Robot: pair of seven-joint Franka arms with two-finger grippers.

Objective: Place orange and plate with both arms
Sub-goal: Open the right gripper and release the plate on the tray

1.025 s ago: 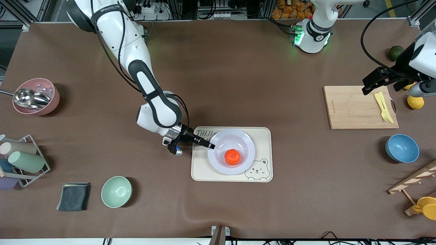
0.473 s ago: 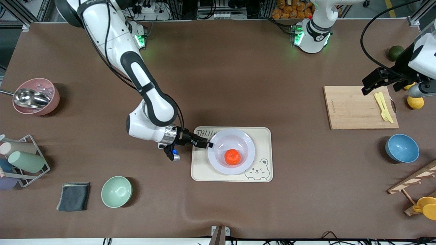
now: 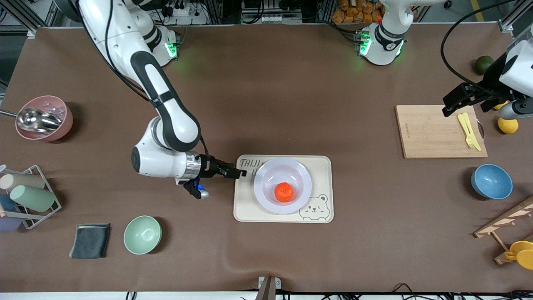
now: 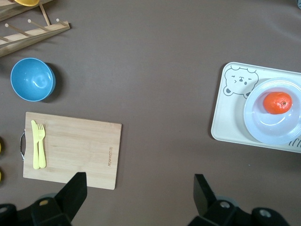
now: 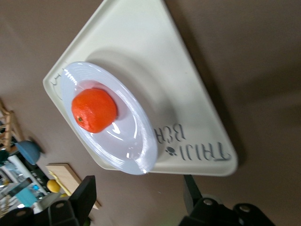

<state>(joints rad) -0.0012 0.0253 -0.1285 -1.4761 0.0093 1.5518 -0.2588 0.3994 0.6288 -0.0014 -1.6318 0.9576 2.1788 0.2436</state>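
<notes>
The orange (image 3: pixel 284 192) lies in the pale lavender plate (image 3: pixel 300 172), which sits on the cream bear tray (image 3: pixel 322 166) at mid table. Both also show in the right wrist view, the orange (image 5: pixel 93 110) in the plate (image 5: pixel 138 141), and in the left wrist view, orange (image 4: pixel 277 103) and plate (image 4: pixel 268 132). My right gripper (image 3: pixel 240 173) is open and empty, raised above the tray's edge toward the right arm's end, just clear of the plate's rim. My left gripper (image 3: pixel 458 99) is open and empty, up over the wooden cutting board (image 3: pixel 433 133).
A yellow fork (image 3: pixel 468 130) lies on the board. A blue bowl (image 3: pixel 491 181), lemons (image 3: pixel 508 125) and a dark green fruit (image 3: pixel 484 63) are at the left arm's end. A green bowl (image 3: pixel 142 234), grey cloth (image 3: pixel 90 240), cup rack (image 3: pixel 25 196) and pink bowl (image 3: pixel 46 118) are at the right arm's end.
My right gripper has drawn back from the plate's rim toward the right arm's end of the table. Plate and orange stay on the tray. The left arm has not moved.
</notes>
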